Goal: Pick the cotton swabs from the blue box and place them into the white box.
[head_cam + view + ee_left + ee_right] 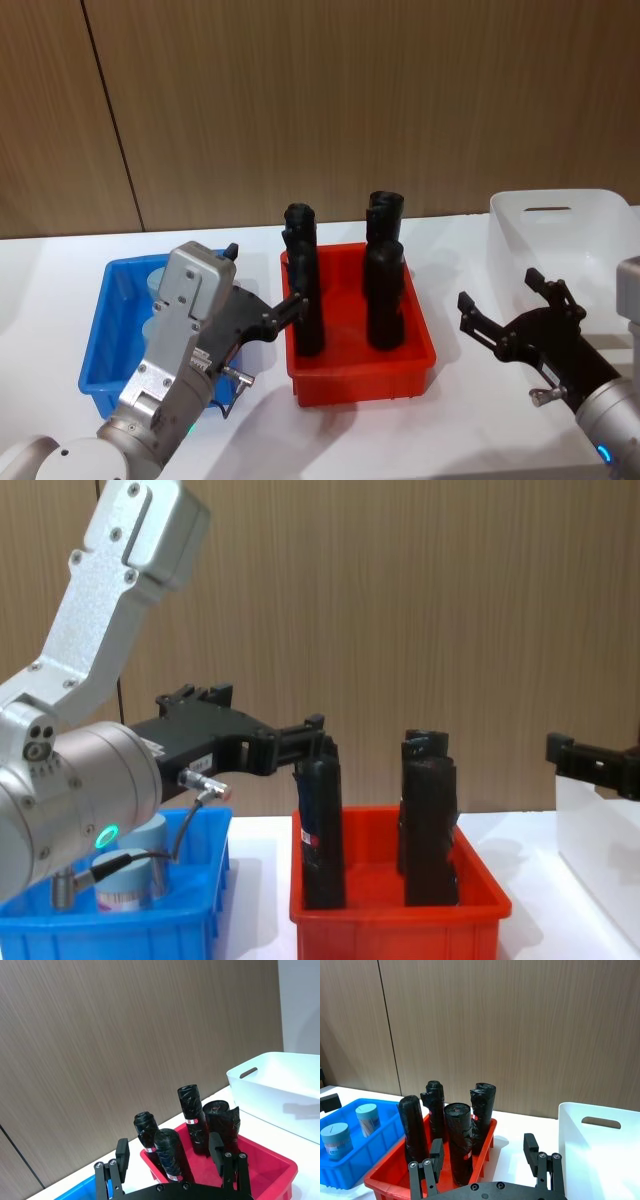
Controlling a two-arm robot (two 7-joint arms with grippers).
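Bright blue box, pale blue-grey lids on the clear cotton swabs, red bin holds black rolls, translucent white box, white desk, brown wood-grain wall.

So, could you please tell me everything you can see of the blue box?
The blue box is a bright blue, plastic-looking bin, open-topped, with a rim and sloping sides. It sits flat on the white table at the robot's left, apart from the red bin. At least two tubs of cotton swabs stand upright inside. The open left tool hovers above its red-bin side.
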